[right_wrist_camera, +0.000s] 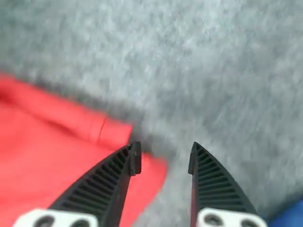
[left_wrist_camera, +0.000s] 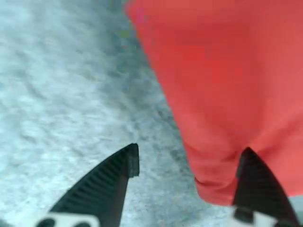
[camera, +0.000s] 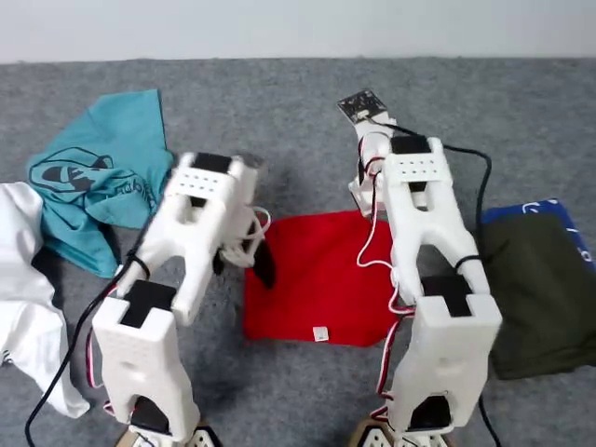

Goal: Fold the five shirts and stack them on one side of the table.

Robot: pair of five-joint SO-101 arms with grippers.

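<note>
The red shirt (camera: 317,270) lies between two released tools: left tool (left_wrist_camera: 189,153) straddles its left edge, right tool (right_wrist_camera: 164,151) seemingly over its far-right corner.

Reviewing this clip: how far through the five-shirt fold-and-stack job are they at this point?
Looks done: a dark shirt lies folded on a blue shirt at the table's right side. In hand: the red shirt lies mid-table, with the left claw and right claw both open at its edges. Left to do: the teal shirt and white shirt lie crumpled at the left.
</note>
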